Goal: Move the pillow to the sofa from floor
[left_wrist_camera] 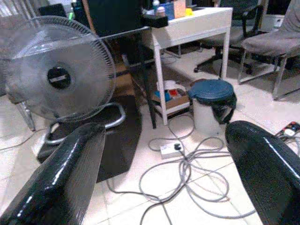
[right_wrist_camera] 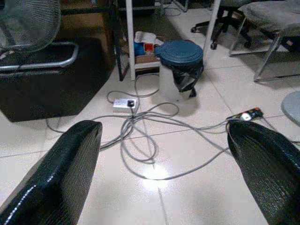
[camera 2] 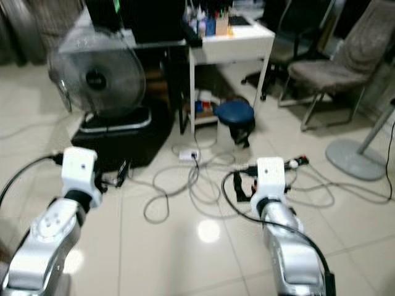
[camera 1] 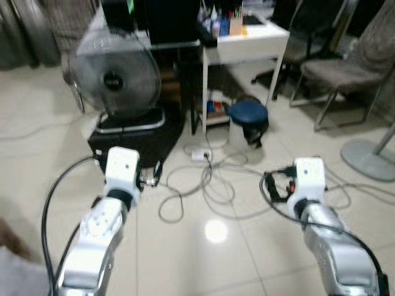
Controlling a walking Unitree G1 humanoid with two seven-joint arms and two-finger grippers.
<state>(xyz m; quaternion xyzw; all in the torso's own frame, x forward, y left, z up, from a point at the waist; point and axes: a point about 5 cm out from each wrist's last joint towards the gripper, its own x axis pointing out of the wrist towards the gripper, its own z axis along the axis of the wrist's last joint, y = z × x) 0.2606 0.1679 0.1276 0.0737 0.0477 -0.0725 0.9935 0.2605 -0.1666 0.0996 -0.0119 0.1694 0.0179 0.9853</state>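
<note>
A: What is lying ahead, left to right?
B: A fan (camera 1: pixel 114 80), a white table (camera 1: pixel 247 43), a bin (camera 1: pixel 248 123), cables (camera 1: pixel 203 185) on the floor.
A: The end effectors?
B: The left end effector (left_wrist_camera: pixel 164 183) and right end effector (right_wrist_camera: pixel 161 178) are both gaping wide, empty, probably readying for the pillow, which I am not finding here.

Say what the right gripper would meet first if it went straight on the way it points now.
Probably the loose grey cables on the tiled floor, judging by the right wrist view between the open right gripper fingers. Beyond them stands the blue-lidded bin. Depth is unclear.
</note>
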